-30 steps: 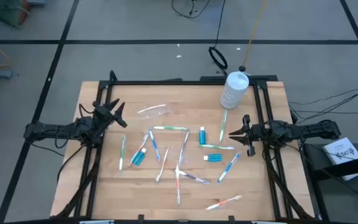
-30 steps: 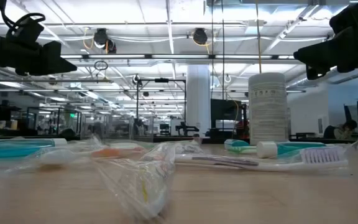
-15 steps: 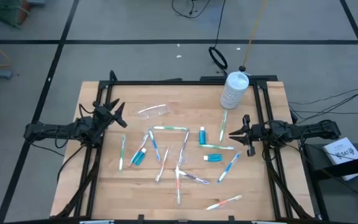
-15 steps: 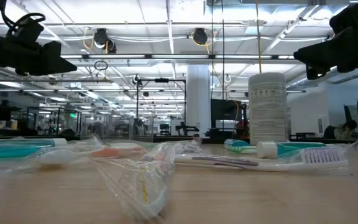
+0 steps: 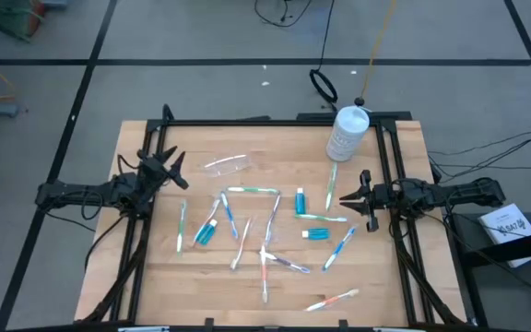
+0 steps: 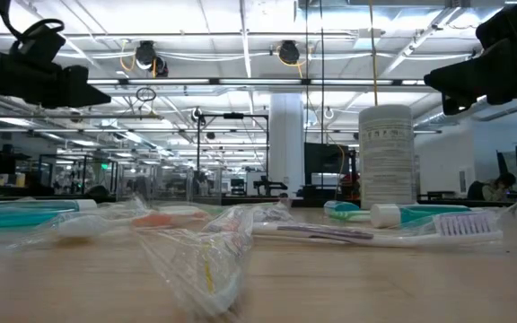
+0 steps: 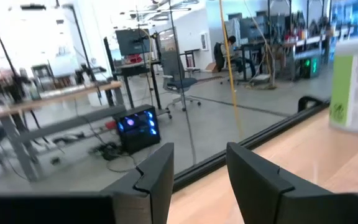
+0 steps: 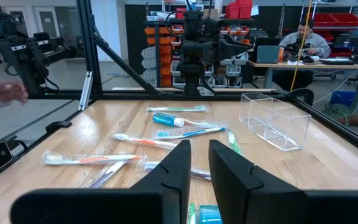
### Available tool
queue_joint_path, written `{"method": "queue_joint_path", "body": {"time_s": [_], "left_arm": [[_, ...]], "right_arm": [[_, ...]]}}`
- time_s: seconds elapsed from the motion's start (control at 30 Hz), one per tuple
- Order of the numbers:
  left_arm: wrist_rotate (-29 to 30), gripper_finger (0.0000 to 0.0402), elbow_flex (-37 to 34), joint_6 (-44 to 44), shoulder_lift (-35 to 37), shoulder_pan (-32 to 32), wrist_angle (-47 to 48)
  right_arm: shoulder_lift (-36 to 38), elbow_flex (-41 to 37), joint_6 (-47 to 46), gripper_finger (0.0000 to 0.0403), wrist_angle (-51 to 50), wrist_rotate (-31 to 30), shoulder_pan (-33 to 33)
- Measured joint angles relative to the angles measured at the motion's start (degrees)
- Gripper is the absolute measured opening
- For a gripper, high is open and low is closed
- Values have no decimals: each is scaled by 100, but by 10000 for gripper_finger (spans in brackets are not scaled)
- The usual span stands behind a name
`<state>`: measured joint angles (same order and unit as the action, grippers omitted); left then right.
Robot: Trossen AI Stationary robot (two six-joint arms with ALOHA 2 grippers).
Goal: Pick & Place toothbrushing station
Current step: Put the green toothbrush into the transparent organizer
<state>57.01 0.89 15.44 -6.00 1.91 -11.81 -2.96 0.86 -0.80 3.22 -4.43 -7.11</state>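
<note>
Several toothbrushes lie flat and scattered on the middle of the wooden table, some in clear wrappers. Short teal toothpaste tubes lie among them. A clear plastic box rests on the table farther back. My left gripper hovers open at the table's left side, pointing level, nothing between its fingers. My right gripper hovers at the right side, pointing level at the brushes, a narrow empty gap between its fingers.
A large white bottle stands upright at the table's far right corner. A black frame rail runs along the far edge. A person's hand shows beyond the table. Bare wood lies along the near edge.
</note>
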Motion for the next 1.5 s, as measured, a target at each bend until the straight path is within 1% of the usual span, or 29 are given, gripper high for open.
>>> {"method": "queue_joint_path", "body": {"time_s": [0.07,0.13,0.37,0.43,0.5,0.63,0.7,0.87,0.93,1.03,1.13,1.23,1.3,1.4,1.5], "left_arm": [[0,154,0,234,2,0,1],[0,154,2,286,2,0,-1],[0,154,1,208,1,0,-5],[-2,154,1,95,0,0,-38],[-3,154,0,-191,0,2,-46],[-4,154,2,-1581,2,2,-44],[-4,154,0,-2061,1,1,-45],[-8,154,0,-2196,1,2,-42],[-54,154,0,-2407,2,9,-18],[-358,154,1,-2777,2,9,178],[-958,154,1,-2827,0,9,677],[-1729,154,9,-2686,-3,11,808],[-2115,154,13,-2388,-17,11,797],[-2194,154,7,-1910,-15,10,615],[-2069,154,7,-1568,-13,10,129]], "right_arm": [[0,-1,-2,50,0,-1,1],[0,0,-2,50,0,-2,0],[0,-2,2,50,1,-1,0],[0,0,238,50,59,-11,2],[0,0,518,50,180,-20,2],[-2,-1,617,50,215,-17,2],[-2,0,605,50,225,-17,2],[-2,-1,497,50,244,-13,2],[-2,0,656,50,246,-13,2],[-2,-2,587,50,211,-7,2],[-2,0,339,50,111,-4,2],[-2,0,260,50,98,-4,2],[-2,0,296,50,100,-4,2],[-14,0,290,50,87,-2,2],[-20,0,299,50,85,-2,2]]}}
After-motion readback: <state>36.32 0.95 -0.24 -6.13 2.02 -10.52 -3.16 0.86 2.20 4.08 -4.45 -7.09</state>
